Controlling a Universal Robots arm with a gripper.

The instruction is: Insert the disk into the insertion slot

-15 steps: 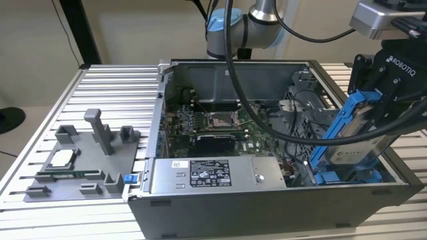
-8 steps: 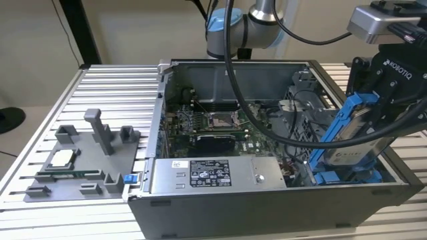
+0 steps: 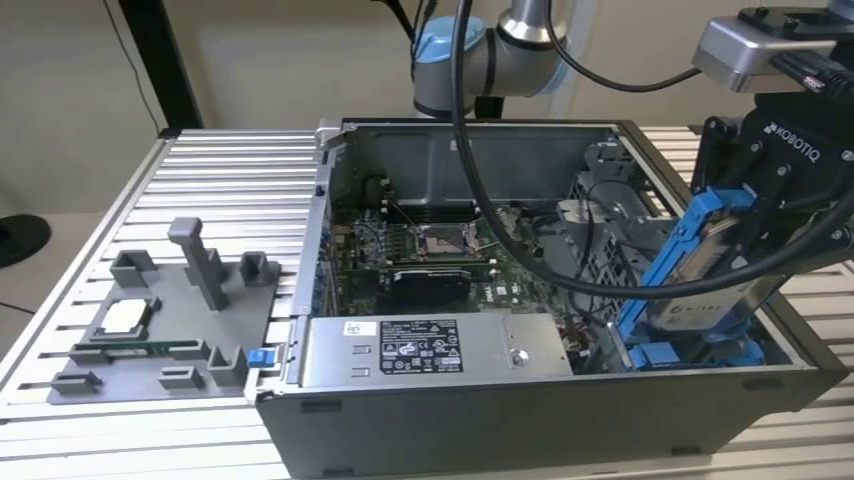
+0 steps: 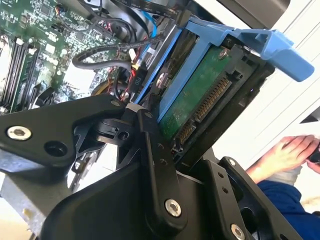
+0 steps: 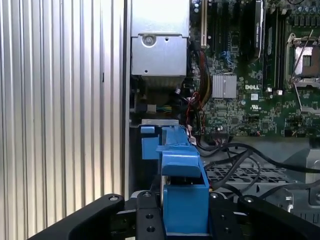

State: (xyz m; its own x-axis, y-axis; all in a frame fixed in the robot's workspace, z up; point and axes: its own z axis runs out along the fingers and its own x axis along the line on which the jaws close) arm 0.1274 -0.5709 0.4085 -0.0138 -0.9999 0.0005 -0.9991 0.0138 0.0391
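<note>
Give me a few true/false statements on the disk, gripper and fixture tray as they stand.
1. The gripper is shut on the disk. True.
2. The grey fixture tray sits to the exterior view's left of the computer case. True.
3. The disk lies flat on the fixture tray. False: it is held tilted at the insertion slot, inside the case.
4. A side panel closes the case. False: it is open, with the motherboard showing.
5. A person's hand appears in the second wrist view. True.
</note>
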